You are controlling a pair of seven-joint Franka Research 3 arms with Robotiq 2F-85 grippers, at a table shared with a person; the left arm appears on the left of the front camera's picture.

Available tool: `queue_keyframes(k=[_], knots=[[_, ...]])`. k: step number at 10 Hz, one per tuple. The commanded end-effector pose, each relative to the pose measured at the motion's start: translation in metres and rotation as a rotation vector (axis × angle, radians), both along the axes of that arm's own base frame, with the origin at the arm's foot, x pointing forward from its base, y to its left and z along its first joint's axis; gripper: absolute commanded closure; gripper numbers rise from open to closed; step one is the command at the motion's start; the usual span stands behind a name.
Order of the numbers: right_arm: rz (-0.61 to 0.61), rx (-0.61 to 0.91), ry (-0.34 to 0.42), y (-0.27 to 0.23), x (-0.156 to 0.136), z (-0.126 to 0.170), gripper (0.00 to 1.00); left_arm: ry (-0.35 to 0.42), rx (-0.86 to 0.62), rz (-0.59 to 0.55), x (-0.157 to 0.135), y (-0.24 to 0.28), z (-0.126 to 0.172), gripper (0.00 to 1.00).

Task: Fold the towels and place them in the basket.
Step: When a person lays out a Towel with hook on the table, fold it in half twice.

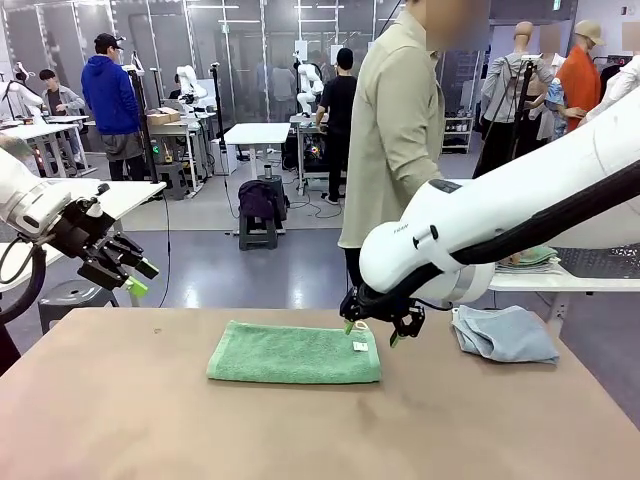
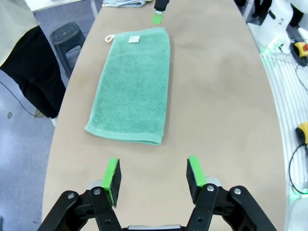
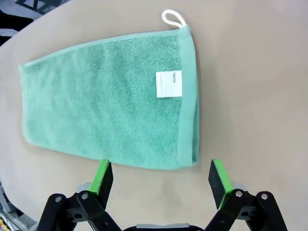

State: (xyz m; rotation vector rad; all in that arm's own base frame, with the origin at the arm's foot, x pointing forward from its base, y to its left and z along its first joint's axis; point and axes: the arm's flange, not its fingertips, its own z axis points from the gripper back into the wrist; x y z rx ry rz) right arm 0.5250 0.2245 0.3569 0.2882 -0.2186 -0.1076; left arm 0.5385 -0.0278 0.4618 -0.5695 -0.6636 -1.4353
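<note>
I'm seeing a lab floor: white worktables (image 1: 257, 133), a cluttered equipment bench (image 1: 176, 126), people (image 1: 110, 95) working, glass partitions (image 1: 250, 40).

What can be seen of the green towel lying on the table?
The green towel is a rectangle of mint terry cloth with a hemmed border. It has a small white tag and a white hanging loop at one short end. It lies flat near the middle of the table, apparently folded, with layers showing at the tagged end. Only the table touches it; the right gripper hangs open just above that end.
</note>
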Motion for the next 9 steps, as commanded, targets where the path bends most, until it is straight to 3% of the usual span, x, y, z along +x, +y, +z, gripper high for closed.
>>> queue_keyframes(k=[1, 9], knots=[[-0.003, -0.043, -0.027, 0.006, 0.01, -0.008, 0.0, -0.003, -0.001, 0.0, -0.003, 0.001, 0.002, 0.3], [-0.016, -0.147, 0.013, 0.022, 0.032, -0.047, 0.0, -0.003, -0.001, 0.0, -0.003, 0.001, 0.002, 0.3]])
